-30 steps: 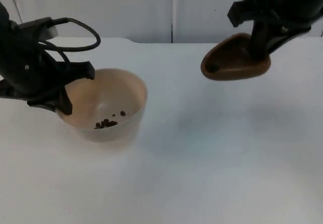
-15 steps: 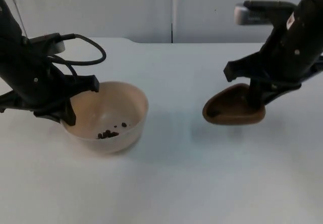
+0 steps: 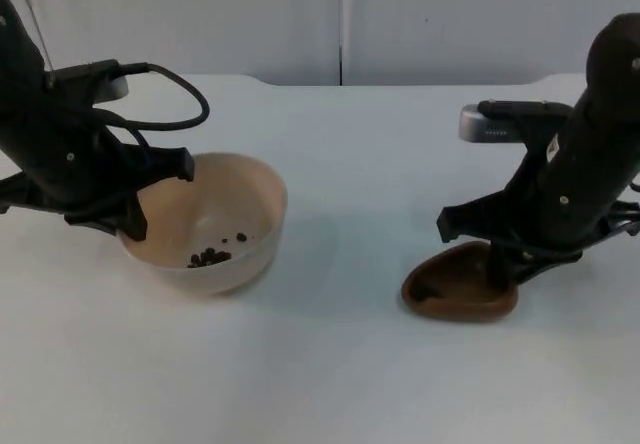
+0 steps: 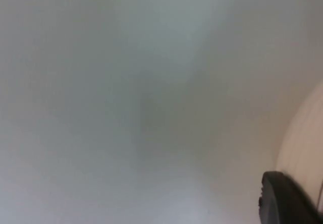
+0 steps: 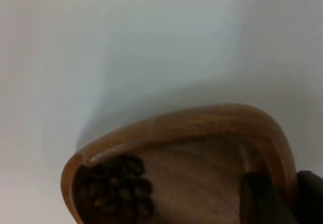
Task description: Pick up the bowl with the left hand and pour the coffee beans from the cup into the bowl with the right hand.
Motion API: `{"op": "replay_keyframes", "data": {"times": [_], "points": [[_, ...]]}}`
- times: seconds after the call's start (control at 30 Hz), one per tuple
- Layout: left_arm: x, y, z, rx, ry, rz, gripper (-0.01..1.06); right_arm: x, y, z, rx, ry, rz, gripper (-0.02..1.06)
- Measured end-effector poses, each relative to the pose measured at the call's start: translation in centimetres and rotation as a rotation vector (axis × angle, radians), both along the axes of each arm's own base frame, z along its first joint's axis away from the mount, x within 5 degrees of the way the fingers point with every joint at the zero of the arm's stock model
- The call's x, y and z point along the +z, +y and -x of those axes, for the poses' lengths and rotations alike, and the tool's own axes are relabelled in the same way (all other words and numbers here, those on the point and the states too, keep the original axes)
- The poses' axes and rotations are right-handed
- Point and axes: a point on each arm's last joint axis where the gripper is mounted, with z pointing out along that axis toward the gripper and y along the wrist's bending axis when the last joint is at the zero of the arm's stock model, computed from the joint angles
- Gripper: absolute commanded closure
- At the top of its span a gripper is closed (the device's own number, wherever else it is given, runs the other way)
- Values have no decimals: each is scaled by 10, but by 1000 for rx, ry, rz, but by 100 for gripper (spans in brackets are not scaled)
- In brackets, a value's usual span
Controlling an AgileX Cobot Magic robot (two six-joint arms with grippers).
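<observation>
A cream bowl (image 3: 225,204) sits low over the table at the left, with a few coffee beans (image 3: 208,257) in its bottom. My left gripper (image 3: 128,222) is shut on its left rim; the bowl's wall (image 4: 304,148) rises beside a black fingertip (image 4: 286,201) in the left wrist view. At the right, a brown wooden cup (image 3: 455,284) rests at or just above the table top. My right gripper (image 3: 497,269) is shut on its right rim. The right wrist view looks into the cup (image 5: 202,120): a cluster of coffee beans (image 5: 117,188) lies at its far end, one finger (image 5: 258,199) inside the rim.
The white table top (image 3: 340,364) stretches between the bowl and the cup and to the front. The grey partition wall (image 3: 340,14) stands behind the table.
The right arm has carried the cup from high at the back right down to the table at the right. The bowl has sunk a little in the left gripper.
</observation>
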Motion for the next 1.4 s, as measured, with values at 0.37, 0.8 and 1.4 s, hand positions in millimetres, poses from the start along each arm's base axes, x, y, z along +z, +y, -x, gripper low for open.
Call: {"op": "replay_keyframes", "data": {"times": [0.37,0.8,1.4], "points": [[1,1,-1,-14,-5,-12,105,-7,1,-1,-23,7,-6,103],[0,1,0,-24,4,-18,41,-10,0,-1,-29,14,-4,60],[21,0,3,-35,-19,-8,26,16,1,-2,-15,-56,-32,23]]}}
